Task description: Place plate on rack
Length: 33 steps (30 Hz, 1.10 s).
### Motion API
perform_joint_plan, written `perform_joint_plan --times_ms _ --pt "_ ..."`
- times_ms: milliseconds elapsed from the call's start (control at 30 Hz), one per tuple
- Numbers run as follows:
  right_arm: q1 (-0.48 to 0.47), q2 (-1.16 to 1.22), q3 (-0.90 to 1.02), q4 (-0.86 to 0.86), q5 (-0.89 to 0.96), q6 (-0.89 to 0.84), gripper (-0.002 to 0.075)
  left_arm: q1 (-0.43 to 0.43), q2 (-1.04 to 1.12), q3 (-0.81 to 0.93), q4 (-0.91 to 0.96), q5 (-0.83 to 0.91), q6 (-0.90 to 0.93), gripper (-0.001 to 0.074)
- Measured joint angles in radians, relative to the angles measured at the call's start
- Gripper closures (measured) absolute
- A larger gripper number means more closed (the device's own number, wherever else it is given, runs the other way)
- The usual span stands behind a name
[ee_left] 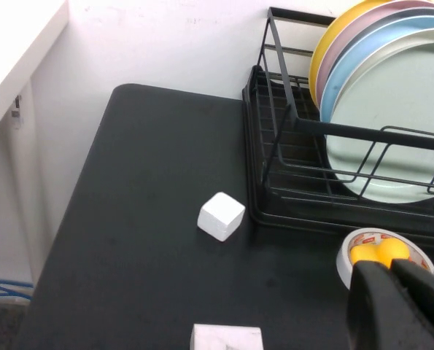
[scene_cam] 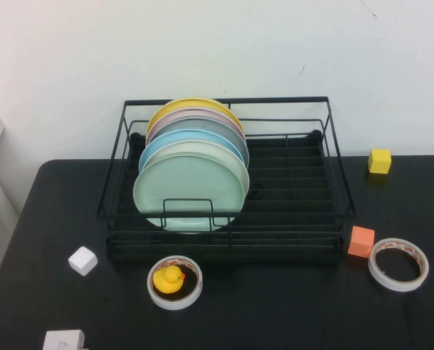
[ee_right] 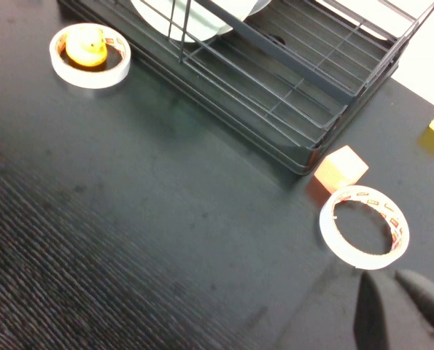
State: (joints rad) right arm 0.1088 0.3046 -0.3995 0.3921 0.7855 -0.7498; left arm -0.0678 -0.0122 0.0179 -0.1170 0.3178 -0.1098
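Black closed left tool (ee_left: 395, 292) and right tool (ee_right: 399, 310) show only in wrist views.

Bright, even overhead light, soft short shadows on the matte black table (scene_cam: 275, 306), slight wrist-view blur.

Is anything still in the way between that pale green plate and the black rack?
No. The green plate already stands upright in the rack, frontmost of the row. Left hand is shut high above the table; right hand shut high above it too.
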Motion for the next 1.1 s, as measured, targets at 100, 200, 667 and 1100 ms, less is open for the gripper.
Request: perform_joint_plan --times_ms 100,200,667,1100 --pt "0.000 0.000 0.000 0.000 0.000 0.000 0.0727 0.000 0.000 0.000 0.028 0.000 0.000 0.0736" --pt "0.000 0.000 0.000 0.000 0.000 0.000 0.0727 0.000 -0.001 -0.002 0.040 0.000 0.000 0.0736" --pt "0.000 0.000 0.000 0.000 0.000 0.000 0.0727 0.000 -0.001 -0.002 0.044 0.002 -0.002 0.0736" --pt "0.000 0.000 0.000 -0.057 0.002 -0.092 0.0728 0.000 -0.001 -0.002 0.044 0.002 -0.002 0.0736"
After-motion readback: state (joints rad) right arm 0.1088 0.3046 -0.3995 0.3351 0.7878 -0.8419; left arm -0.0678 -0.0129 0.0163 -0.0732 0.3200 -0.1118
